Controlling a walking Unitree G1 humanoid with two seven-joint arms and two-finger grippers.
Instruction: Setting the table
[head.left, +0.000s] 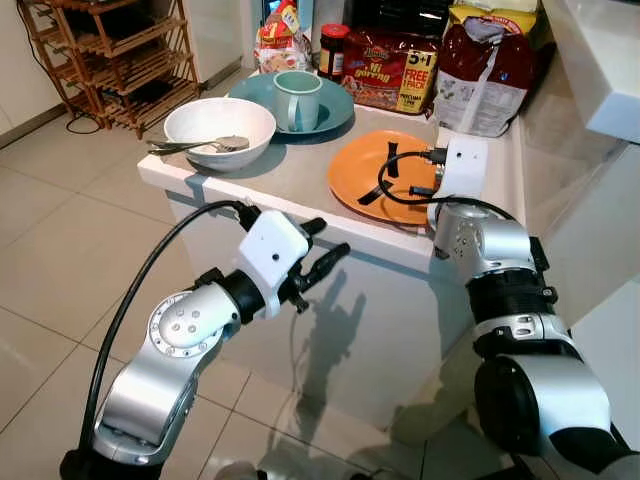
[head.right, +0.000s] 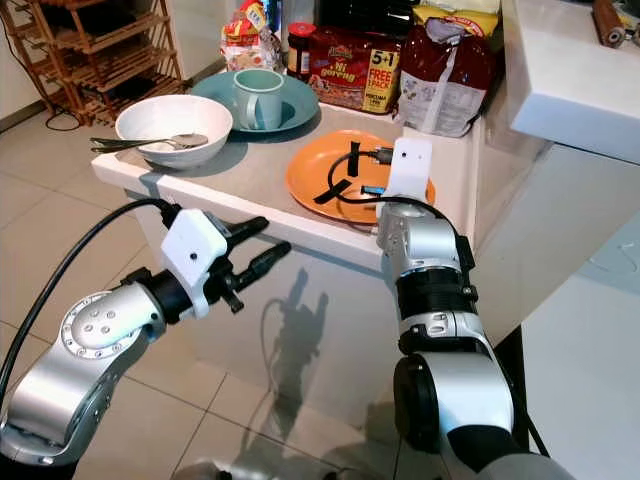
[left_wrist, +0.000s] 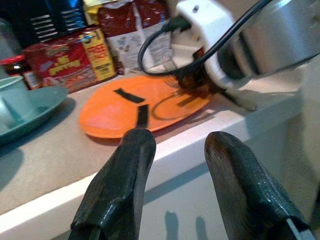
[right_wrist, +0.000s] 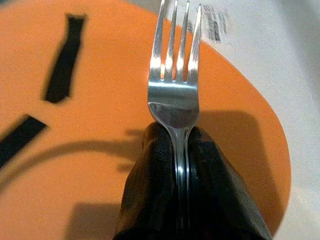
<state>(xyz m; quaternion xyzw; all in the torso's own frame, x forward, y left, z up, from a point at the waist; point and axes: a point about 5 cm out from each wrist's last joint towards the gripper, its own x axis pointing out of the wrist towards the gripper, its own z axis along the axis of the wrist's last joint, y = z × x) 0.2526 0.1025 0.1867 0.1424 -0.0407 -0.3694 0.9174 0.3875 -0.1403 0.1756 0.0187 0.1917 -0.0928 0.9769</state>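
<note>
An orange plate (head.left: 375, 165) with black tape marks lies near the front edge of the white counter (head.left: 270, 185). My right gripper (right_wrist: 176, 132) hovers low over the plate's right side, shut on a silver fork (right_wrist: 175, 75) whose tines point out past the fingers. In front of the counter, just above edge height, my left gripper (head.left: 330, 243) is open with nothing between its fingers (left_wrist: 120, 185). A white bowl (head.left: 220, 125) with cutlery (head.left: 200, 147) resting across it sits at the counter's left corner. Behind it, a teal mug (head.left: 298, 98) stands on a teal plate (head.left: 335, 110).
Snack packets (head.left: 390, 68), a jar (head.left: 333, 50) and a bag (head.left: 485, 75) line the back of the counter. A higher white ledge (head.left: 600, 70) rises on the right. A wooden rack (head.left: 120, 50) stands on the tiled floor (head.left: 60, 220) at the far left.
</note>
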